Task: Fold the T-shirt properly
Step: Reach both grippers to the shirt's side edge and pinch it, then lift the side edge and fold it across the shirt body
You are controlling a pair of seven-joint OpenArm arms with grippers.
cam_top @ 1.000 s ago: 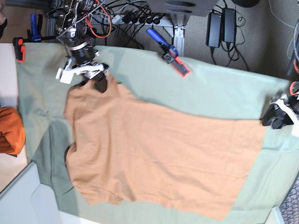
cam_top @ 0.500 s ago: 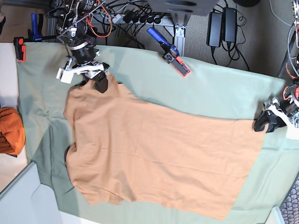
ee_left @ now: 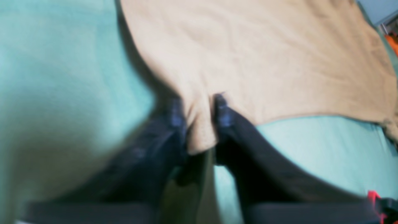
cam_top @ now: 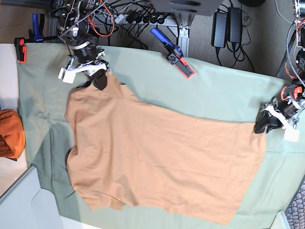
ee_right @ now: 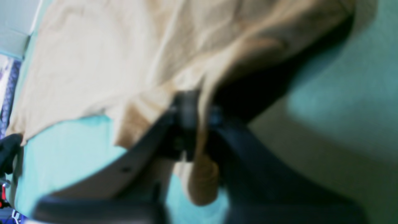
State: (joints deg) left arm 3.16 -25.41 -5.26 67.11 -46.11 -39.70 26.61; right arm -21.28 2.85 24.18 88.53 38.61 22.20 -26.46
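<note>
left gripper (cam_top: 265, 125) drawn inward with T-shirt (cam_top: 157, 157) hem corner, apparently now pinched

My L gripper (ee_left: 200, 107) & R gripper (ee_right: 199, 109): both arms low, jaws pinched on T-shirt (cam_top: 162, 162) edges, opposite ends.

Blurred, close view. Right gripper (ee_right: 199, 116) closed on a bunched fold of the T-shirt (ee_right: 102, 59), with dark fingers (ee_right: 183, 109) pressed on both sides of the cloth. A rolled bit of fabric hanging below the jaws. Rest of the shirt spreading up and left over the pale green sheet (ee_right: 339, 90). Dark shadow under the lifted edge at right.
</note>
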